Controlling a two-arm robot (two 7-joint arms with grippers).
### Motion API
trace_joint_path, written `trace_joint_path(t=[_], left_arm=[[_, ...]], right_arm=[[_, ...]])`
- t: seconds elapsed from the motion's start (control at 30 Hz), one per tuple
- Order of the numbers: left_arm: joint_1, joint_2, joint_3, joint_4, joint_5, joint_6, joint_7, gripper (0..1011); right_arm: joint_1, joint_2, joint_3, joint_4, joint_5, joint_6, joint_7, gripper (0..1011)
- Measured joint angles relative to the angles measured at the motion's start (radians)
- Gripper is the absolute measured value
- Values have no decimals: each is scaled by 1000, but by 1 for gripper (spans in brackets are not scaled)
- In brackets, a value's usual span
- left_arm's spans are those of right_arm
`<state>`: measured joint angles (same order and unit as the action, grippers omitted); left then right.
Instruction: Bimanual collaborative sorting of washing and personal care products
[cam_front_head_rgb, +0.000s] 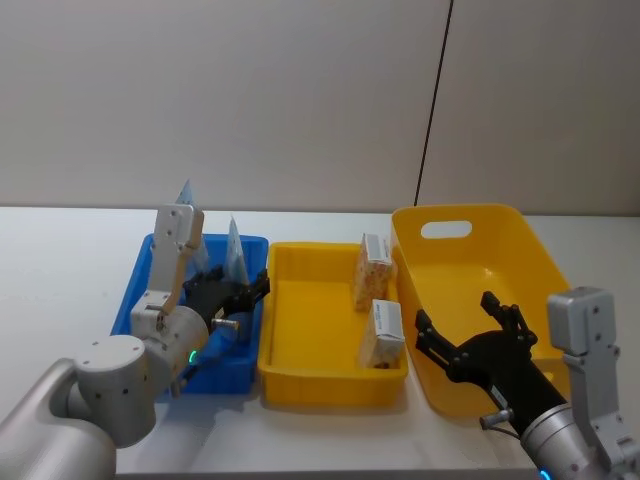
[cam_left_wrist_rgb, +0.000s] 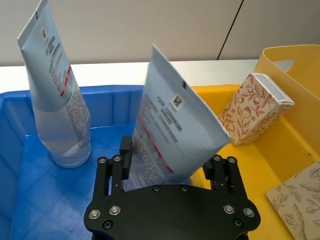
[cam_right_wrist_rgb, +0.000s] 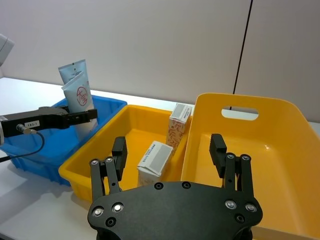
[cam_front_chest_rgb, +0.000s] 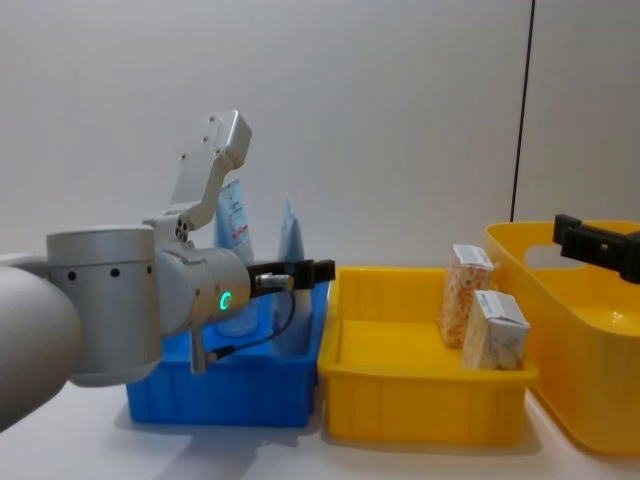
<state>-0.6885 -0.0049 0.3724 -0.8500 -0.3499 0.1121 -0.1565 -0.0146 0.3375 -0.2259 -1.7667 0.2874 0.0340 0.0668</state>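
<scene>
In the head view, the left gripper (cam_front_head_rgb: 238, 296) sits inside the blue bin (cam_front_head_rgb: 140, 290), and the right gripper (cam_front_head_rgb: 470, 335) hangs released over the deep yellow bin (cam_front_head_rgb: 520, 235). In the left wrist view, the left gripper's fingers (cam_left_wrist_rgb: 112, 172) flank the leaning tube (cam_left_wrist_rgb: 170, 130); whether they clench it cannot be told. Another tube (cam_left_wrist_rgb: 57, 95) stands deeper in the blue bin. In the right wrist view, two cartons (cam_right_wrist_rgb: 156, 162) stand in the shallow yellow tray (cam_right_wrist_rgb: 90, 160) beside the blue bin.

Four viewpoints, shared blue bin (cam_front_head_rgb: 140, 290)

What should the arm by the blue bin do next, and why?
Probably close the left gripper on the leaning tube in the blue bin. Its fingers stand open on either side of the leaning tube, which rests in the bin beside the upright tube.
</scene>
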Motion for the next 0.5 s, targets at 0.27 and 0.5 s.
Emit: trace_joint_path(t=[0.27, 0.5], left_arm=[[-1, -2, 0, 3, 1, 0, 2, 547], [-2, -3, 0, 5, 2, 0, 3, 462]], right_arm=[[0, 0, 0, 0, 0, 0, 0, 1002], [0, 0, 0, 0, 0, 0, 0, 1002]])
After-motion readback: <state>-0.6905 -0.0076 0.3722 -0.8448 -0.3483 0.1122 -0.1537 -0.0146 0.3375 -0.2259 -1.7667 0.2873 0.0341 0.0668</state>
